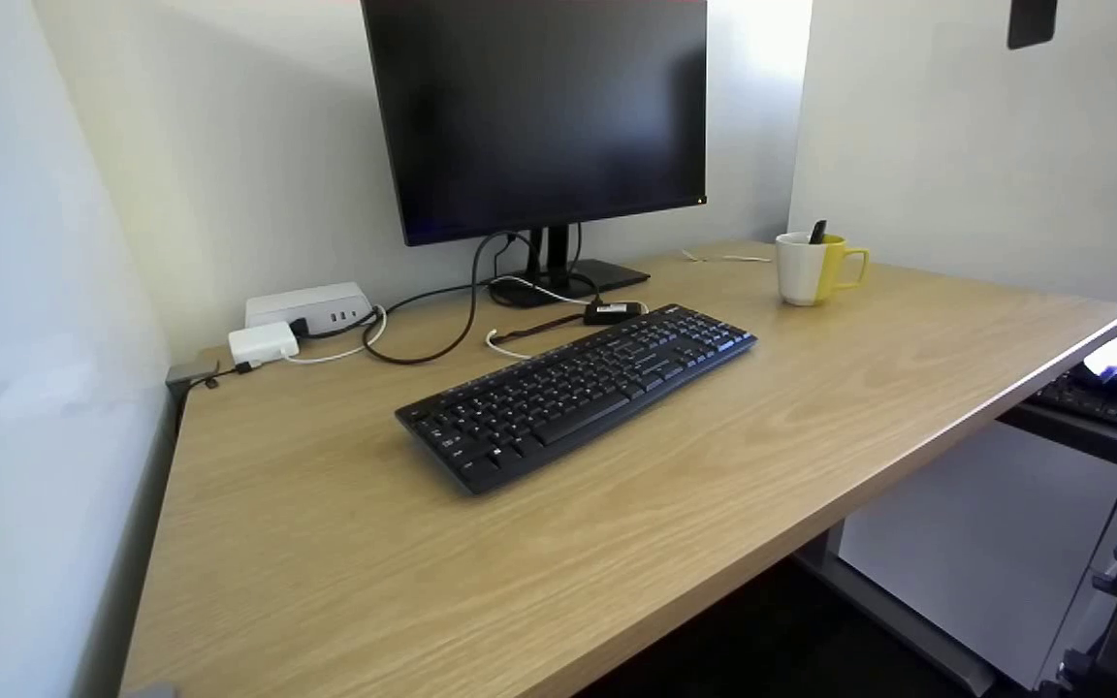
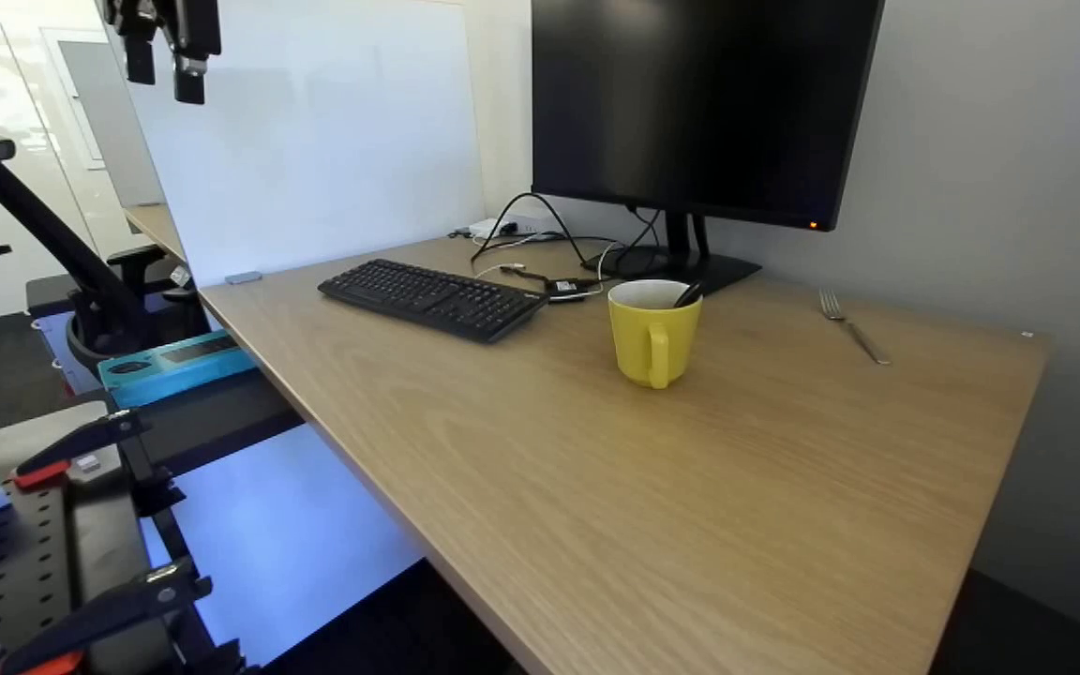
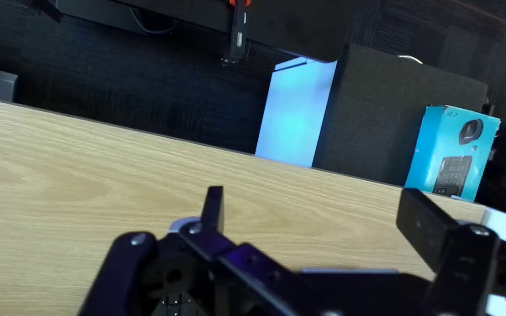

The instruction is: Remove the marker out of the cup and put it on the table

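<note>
The cup (image 1: 799,273) stands upright on the table (image 1: 617,543), right of the keyboard, its handle to the right; it is white on one side and yellow on the other. In an exterior view its yellow side (image 2: 652,342) and handle face the camera. The marker (image 1: 817,232) leans inside; only its dark end shows above the rim, also in an exterior view (image 2: 688,295); its body is hidden. My gripper (image 2: 165,86) hangs high at the upper left, away from the cup. In the wrist view my gripper (image 3: 312,202) is open, nothing between its fingers, above the table (image 3: 81,175).
A black keyboard (image 1: 578,393) lies mid-table. The monitor (image 1: 549,116) stands behind it, with cables and a white hub (image 1: 311,305) beside. A fork (image 2: 854,328) lies at the back beyond the cup. A whiteboard panel (image 2: 315,141) borders one end. A teal box (image 3: 450,153) sits beyond the table edge.
</note>
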### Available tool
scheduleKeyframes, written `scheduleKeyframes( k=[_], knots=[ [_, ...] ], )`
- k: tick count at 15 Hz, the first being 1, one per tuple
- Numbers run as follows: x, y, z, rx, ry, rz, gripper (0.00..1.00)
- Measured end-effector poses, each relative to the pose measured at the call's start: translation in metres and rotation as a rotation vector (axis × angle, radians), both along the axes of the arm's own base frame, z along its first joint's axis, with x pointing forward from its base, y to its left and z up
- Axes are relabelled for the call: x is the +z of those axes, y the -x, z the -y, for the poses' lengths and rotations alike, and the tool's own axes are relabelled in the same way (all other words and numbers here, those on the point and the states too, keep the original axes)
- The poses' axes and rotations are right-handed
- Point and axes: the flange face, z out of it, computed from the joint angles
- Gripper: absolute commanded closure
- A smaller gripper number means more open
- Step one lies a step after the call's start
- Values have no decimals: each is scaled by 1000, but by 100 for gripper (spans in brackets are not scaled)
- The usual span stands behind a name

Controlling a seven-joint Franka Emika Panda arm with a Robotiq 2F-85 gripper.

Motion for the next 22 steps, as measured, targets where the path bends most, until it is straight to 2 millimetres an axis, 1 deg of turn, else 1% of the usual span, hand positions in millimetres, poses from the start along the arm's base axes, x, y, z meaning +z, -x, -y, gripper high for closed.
scheduleKeyframes(
  k=[7, 9, 10, 13, 16, 19, 22],
  knots=[
    [0, 0, 0, 0, 1, 0, 0],
    [0, -5, 2, -6, 5, 13, 0],
    [0, -11, 4, -14, 7, 31, 0],
    [4, -41, 10, -43, 18, 99, 0],
    [8, -78, 23, -108, 50, 179, 0],
    [8, -116, 37, -248, 110, 256, 0],
    [-4, -149, 49, -405, 184, 298, 0]
  ],
)
